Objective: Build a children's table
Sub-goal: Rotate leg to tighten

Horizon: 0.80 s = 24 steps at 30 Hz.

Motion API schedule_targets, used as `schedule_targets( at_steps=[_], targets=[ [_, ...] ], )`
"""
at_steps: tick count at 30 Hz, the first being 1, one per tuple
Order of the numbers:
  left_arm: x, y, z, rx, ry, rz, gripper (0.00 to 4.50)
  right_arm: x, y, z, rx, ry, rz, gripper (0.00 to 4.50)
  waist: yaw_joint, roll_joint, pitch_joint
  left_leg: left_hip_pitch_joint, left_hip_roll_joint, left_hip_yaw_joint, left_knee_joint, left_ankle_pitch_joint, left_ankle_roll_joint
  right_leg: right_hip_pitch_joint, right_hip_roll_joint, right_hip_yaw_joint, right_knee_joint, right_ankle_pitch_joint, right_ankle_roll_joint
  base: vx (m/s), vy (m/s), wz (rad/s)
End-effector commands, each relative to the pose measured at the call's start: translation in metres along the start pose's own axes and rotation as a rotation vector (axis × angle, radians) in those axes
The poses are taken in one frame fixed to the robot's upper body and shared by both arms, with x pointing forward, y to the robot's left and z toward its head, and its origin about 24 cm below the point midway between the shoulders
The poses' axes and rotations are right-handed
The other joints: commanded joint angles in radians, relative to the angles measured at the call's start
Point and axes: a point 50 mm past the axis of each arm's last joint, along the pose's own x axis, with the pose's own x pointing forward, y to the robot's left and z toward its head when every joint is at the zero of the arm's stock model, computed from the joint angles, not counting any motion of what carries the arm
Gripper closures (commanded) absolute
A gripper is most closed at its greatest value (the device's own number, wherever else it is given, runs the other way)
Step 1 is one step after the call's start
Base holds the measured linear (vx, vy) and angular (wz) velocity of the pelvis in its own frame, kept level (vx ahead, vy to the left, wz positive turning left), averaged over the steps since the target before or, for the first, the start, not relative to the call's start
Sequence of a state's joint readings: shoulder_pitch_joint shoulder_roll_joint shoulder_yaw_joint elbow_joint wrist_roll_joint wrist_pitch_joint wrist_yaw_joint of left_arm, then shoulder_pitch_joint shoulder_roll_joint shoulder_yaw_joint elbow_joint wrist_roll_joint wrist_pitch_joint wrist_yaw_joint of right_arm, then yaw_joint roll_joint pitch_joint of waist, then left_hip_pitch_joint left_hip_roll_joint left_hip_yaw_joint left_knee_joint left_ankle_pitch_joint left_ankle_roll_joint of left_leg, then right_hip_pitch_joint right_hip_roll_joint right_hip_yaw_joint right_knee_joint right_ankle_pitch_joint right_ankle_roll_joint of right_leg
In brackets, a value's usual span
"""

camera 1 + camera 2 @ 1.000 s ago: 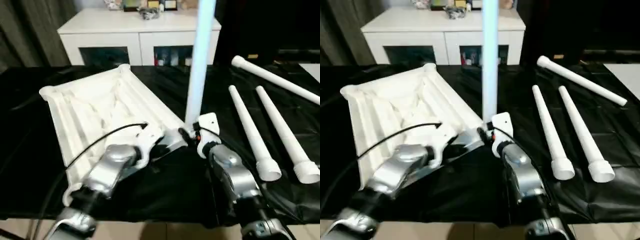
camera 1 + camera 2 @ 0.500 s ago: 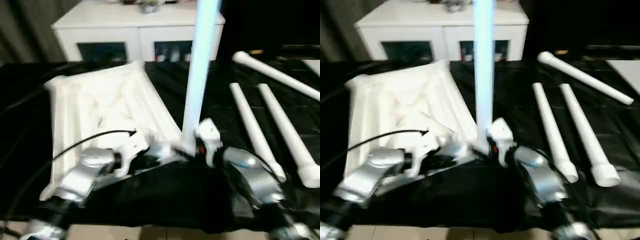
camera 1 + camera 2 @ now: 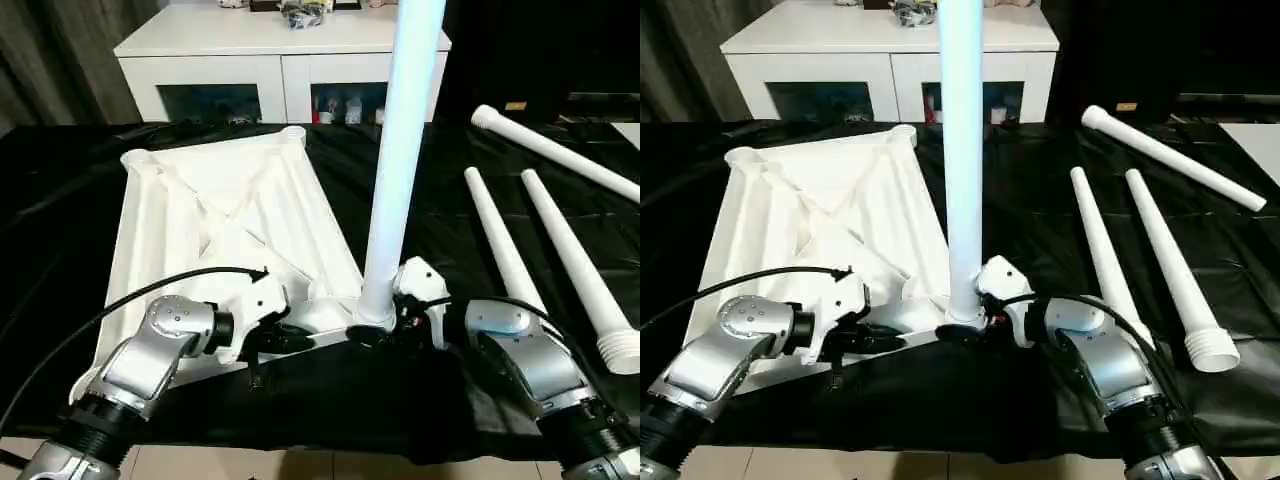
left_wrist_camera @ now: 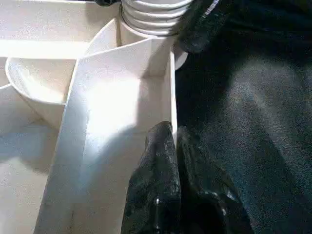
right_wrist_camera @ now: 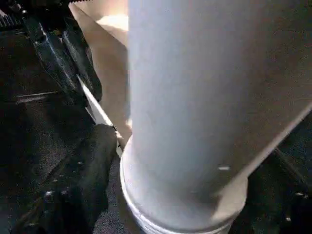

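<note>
Left gripper [image 4: 173, 161] was pinched on the near rim of the upturned table top [image 3: 220, 215], apparently bracing it, while the upright leg [image 3: 400, 160] was clasped at its corner socket by the right gripper [image 3: 385, 325].

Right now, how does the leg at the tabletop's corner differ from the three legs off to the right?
The corner leg stands upright in the tabletop socket, the right gripper at its base; the three loose legs lie flat on the black cloth, untouched. All are white tapered tubes.
</note>
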<state>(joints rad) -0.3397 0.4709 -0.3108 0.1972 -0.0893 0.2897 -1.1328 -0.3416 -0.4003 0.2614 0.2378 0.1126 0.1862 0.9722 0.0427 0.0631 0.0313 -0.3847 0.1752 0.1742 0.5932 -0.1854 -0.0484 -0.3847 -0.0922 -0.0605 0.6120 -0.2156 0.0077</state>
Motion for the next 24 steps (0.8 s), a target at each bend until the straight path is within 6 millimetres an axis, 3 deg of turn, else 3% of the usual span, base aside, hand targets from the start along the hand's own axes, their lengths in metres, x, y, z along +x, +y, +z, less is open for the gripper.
schedule_targets(
  at_steps=[1,7,13,16,20,24],
  targets=[
    [0.005,-0.006,0.007,0.026,-0.028,-0.057,4.50,0.005,0.003,0.009,-0.014,-0.033,0.043,1.21,-0.001,-0.007,-0.054,0.018,0.050,-0.013,-0.069,-0.163,0.082,0.042,-0.049,0.040,-0.059,-0.005,-0.275,0.000,0.000,0.00],
    [0.004,-0.008,0.005,0.019,-0.024,-0.067,4.50,0.006,0.007,0.005,-0.002,-0.029,0.063,1.72,0.001,-0.007,-0.054,0.018,0.050,-0.014,-0.068,-0.166,0.086,0.042,-0.049,0.039,-0.059,-0.009,-0.278,0.000,0.000,0.00],
    [0.004,-0.009,0.004,0.014,-0.016,-0.075,4.50,0.007,0.007,0.003,0.013,-0.027,0.047,1.78,0.000,-0.006,-0.055,0.018,0.049,-0.014,-0.067,-0.160,0.083,0.043,-0.048,0.039,-0.057,-0.001,-0.278,0.000,0.000,0.00],
    [0.008,-0.008,0.003,-0.001,-0.008,-0.047,4.50,0.012,0.000,-0.001,0.076,-0.044,-0.077,1.78,-0.004,-0.006,-0.053,0.016,0.049,-0.014,-0.069,-0.166,0.080,0.042,-0.048,0.039,-0.058,-0.011,-0.280,0.000,0.000,0.00],
    [0.023,0.002,0.007,-0.030,-0.011,0.085,4.50,0.025,-0.006,-0.004,0.145,-0.039,-0.281,1.78,-0.014,-0.006,-0.048,0.021,0.048,-0.014,-0.076,-0.234,0.037,0.039,-0.049,0.040,-0.068,-0.113,-0.265,0.000,0.000,0.00],
    [0.039,0.010,0.016,-0.087,-0.018,0.220,4.50,0.039,-0.012,-0.010,0.278,0.019,-0.548,1.78,-0.020,-0.007,-0.042,0.025,0.046,-0.018,-0.085,-0.311,-0.017,0.031,-0.049,0.042,-0.081,-0.246,-0.214,0.000,0.000,0.00]
  ],
)
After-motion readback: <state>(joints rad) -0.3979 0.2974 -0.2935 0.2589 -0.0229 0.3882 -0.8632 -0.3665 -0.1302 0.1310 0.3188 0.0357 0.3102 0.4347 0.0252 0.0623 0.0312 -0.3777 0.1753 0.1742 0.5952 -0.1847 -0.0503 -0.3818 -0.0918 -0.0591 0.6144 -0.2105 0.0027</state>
